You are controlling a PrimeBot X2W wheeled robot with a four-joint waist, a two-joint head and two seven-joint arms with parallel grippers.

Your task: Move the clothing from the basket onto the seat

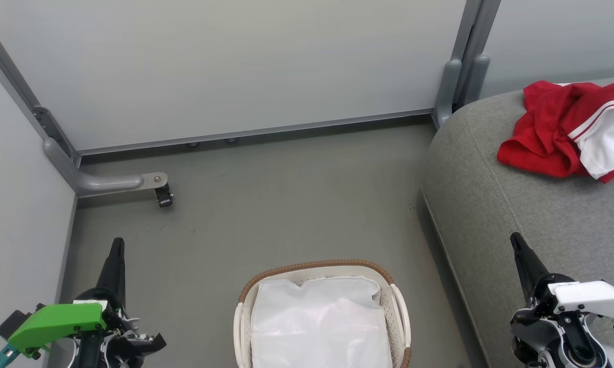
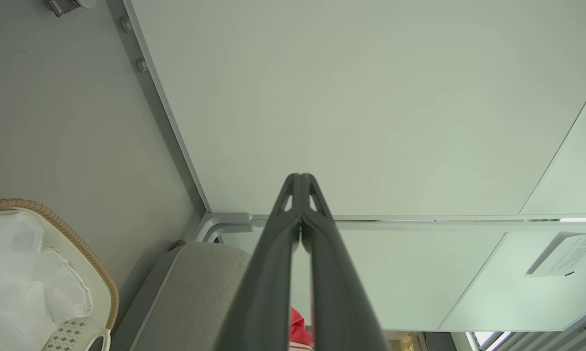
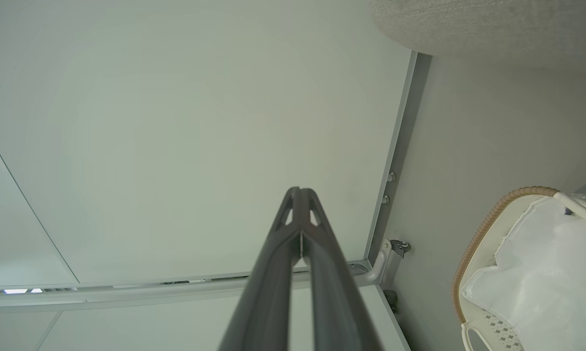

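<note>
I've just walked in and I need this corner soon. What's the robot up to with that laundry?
A two-armed robot is moving laundry from a basket to a sofa. The red and white clothing lies bunched on the grey seat. The basket stands on the floor between the arms, and the part of its inside in view holds just the white liner. The left gripper and right gripper are shut and empty, touching nothing. The job looks done.

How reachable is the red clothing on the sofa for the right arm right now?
Probably yes. The right gripper, shut and empty, is close to the seat, and only bare grey cushion lies between it and the clothing; nothing blocks the way.
</note>
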